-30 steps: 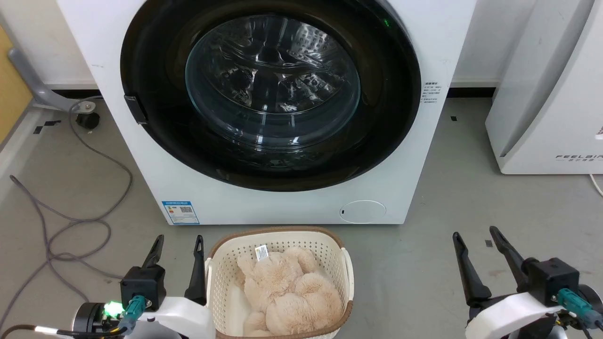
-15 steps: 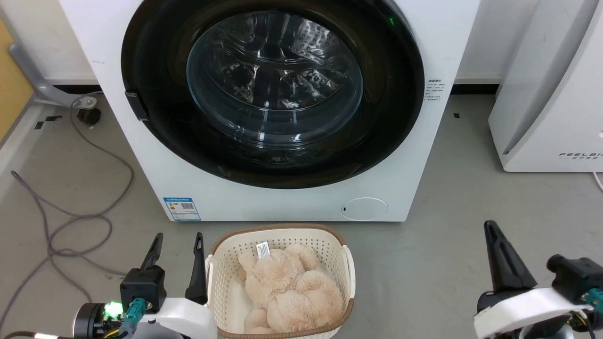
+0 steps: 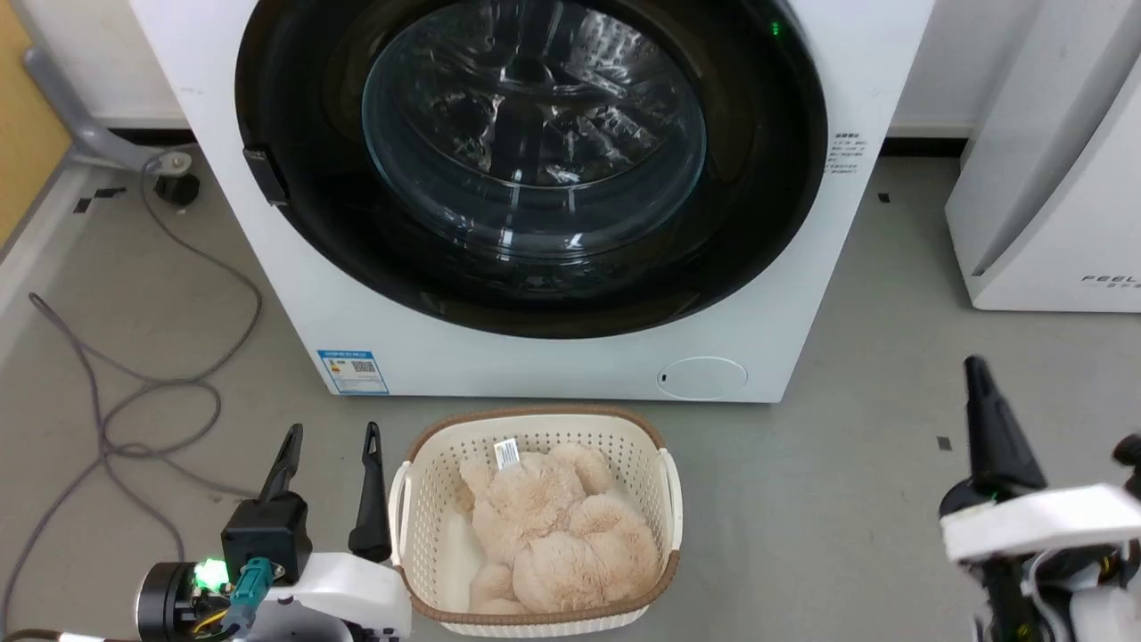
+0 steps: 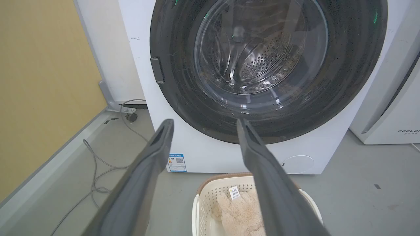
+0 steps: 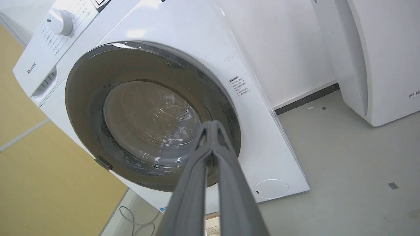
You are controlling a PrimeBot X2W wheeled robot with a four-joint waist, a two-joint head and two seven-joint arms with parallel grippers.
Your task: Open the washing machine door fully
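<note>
1. The washing machine door point(image 3: 532, 152), a large glossy black disc with a bulging clear glass centre, sits shut and flush in the front of the white washing machine point(image 3: 553, 370), at the far side of the grey floor and well apart from both grippers
2. The door looks rigid and fairly heavy, and it should swing on a hinge rather than lift. Its glossy face and glass are probably slippery and give no hold, and the glass should not be knocked
3. A small dark tab point(image 3: 266, 176) on the door's left rim looks like the best place to hook and pull. That suggests the hinge is on the right, though it is hidden
4. The left gripper point(image 3: 332, 432) is at the near left, fingers spread wide and empty, pointing towards the machine
5. The right gripper point(image 5: 212, 124) is at the near right, fingers pressed together at the tips, holding nothing
6. A cream basket point(image 3: 406, 499) holding a beige plush toy point(image 3: 553, 535) stands just in front of the machine, below the door, and narrows the approach
7. A grey cable point(image 3: 134, 392) loops over the floor at the left. A white appliance point(image 3: 1043, 178) stands to the machine's right, so a full swing may come near it
</note>
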